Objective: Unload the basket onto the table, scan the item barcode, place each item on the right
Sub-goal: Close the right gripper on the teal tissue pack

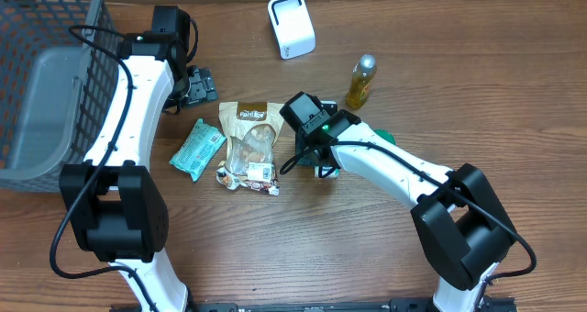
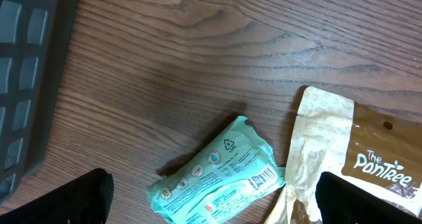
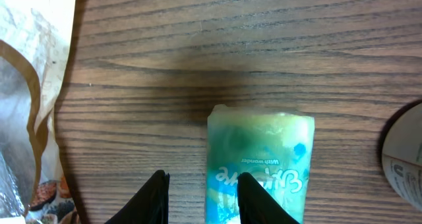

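Note:
A green and blue soft packet (image 3: 260,161) lies flat on the wooden table, and in the overhead view only its pale ends show past the right gripper. My right gripper (image 3: 201,201) hangs low over its left side with the jaws apart. One fingertip (image 3: 254,197) overlaps the packet and the other stands over bare wood. A teal packet (image 2: 217,178) with its barcode facing up lies between the wide-open fingers of my left gripper (image 2: 214,207), which holds nothing. A white scanner box (image 1: 291,26) stands at the back.
A brown PanTree bag (image 1: 249,128) lies mid-table beside the teal packet (image 1: 197,149). A yellow bottle (image 1: 361,81) stands at the back right. A grey mesh basket (image 1: 46,83) fills the left. A round green-topped object (image 3: 403,161) sits mid-table behind the right arm.

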`<state>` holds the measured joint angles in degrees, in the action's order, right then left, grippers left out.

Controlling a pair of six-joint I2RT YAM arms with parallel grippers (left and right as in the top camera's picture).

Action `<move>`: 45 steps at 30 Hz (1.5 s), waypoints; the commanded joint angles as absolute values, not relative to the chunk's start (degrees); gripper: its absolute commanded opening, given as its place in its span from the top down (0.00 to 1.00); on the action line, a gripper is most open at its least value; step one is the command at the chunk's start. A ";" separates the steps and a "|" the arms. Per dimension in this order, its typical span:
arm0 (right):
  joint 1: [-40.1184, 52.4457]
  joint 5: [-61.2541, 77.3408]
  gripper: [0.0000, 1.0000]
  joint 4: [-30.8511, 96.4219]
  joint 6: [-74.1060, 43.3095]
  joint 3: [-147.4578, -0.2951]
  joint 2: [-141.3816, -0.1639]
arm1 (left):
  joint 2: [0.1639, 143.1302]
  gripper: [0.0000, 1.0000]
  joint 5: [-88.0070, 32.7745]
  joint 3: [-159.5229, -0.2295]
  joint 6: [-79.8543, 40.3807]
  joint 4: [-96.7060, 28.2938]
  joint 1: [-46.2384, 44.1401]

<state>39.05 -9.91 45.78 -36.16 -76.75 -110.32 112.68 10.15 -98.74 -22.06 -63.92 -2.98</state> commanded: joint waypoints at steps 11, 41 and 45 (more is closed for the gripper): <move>39.27 -10.90 0.66 46.68 -32.45 -76.55 -110.80 | 113.12 0.00 10.92 -99.83 -21.19 -64.05 -3.07; 39.24 -11.16 0.91 48.86 -27.55 -76.69 -117.95 | 113.12 0.00 10.92 -99.83 -21.19 -64.05 -3.07; 39.24 -12.86 0.96 50.09 -27.55 -76.69 -117.95 | 113.12 0.00 10.92 -99.83 -21.19 -64.05 -3.07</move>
<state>39.42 -12.67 49.39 -27.79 -77.73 -114.87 112.68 10.15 -98.74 -22.06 -63.92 -3.01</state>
